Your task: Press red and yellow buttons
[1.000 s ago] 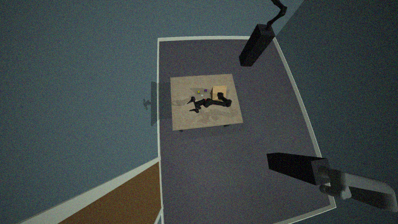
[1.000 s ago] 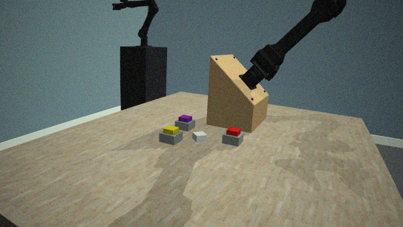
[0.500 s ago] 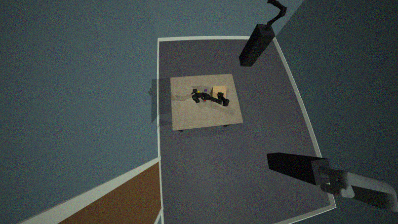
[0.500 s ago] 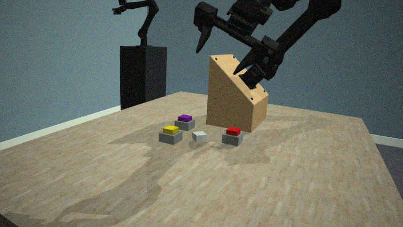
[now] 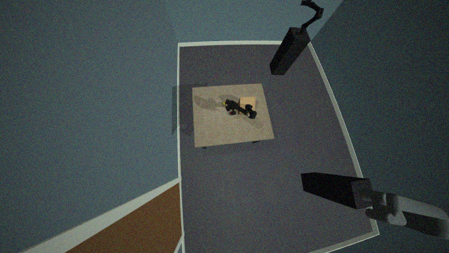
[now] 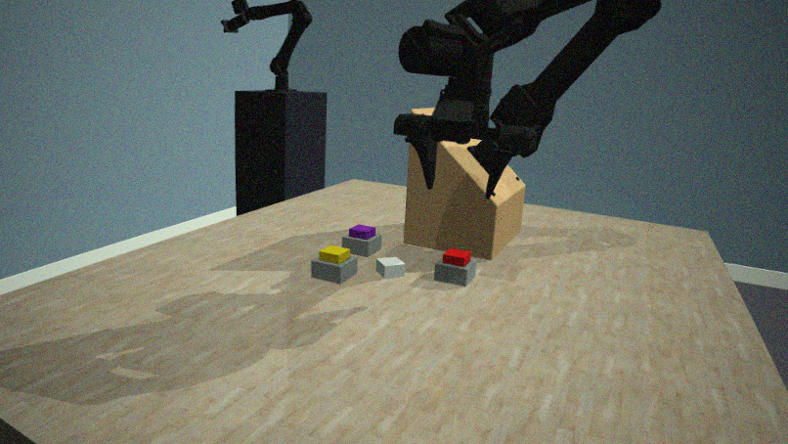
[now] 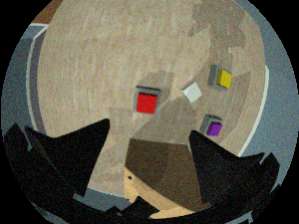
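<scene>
The red button [image 6: 457,256] [image 7: 146,103] sits on a grey base on the wooden table, in front of the slanted wooden block. The yellow button [image 6: 333,253] [image 7: 225,79] sits on its grey base to the left. My gripper [image 6: 459,184] [image 7: 150,129] [image 5: 229,108] is open and empty. It hangs high above the table, over the red button and in front of the wooden block, fingers pointing down.
A purple button [image 6: 362,231] [image 7: 212,126] stands behind the yellow one. A small white block [image 6: 390,266] [image 7: 192,92] lies between the yellow and red buttons. The tall slanted wooden block [image 6: 458,214] [image 5: 248,101] stands just behind the red button. A dark pedestal [image 6: 280,146] stands beyond the table [image 6: 496,358].
</scene>
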Available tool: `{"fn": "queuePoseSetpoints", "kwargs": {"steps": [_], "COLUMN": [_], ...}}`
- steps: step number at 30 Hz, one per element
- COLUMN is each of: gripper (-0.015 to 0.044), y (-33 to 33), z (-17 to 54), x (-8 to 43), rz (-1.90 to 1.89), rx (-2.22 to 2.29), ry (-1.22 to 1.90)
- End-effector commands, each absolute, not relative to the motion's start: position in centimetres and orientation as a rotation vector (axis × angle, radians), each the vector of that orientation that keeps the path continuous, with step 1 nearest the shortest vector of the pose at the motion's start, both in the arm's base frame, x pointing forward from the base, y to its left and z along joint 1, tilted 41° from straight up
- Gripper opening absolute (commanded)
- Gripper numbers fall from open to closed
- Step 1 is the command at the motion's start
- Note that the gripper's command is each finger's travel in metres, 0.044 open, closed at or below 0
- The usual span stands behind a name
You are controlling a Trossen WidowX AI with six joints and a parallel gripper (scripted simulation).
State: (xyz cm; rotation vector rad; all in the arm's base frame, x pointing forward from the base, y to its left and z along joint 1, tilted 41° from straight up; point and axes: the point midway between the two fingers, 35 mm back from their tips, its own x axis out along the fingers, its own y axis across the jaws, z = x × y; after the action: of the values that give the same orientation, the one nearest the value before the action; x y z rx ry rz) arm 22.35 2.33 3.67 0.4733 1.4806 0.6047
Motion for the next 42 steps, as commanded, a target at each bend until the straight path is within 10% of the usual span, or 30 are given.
{"fn": "queuePoseSetpoints", "kwargs": {"steps": [1,16,42], "gripper": [0.0400,0.0020,0.0020], "y": [2.6,6.7,8.5], "z": [3.8,-0.8,-3.0], "x": [21.7,21.5,21.5], "rz": [0.622,0.624,0.624], "rx": [0.496,0.498,0.498], "ry": [1.495,1.494,1.494]}}
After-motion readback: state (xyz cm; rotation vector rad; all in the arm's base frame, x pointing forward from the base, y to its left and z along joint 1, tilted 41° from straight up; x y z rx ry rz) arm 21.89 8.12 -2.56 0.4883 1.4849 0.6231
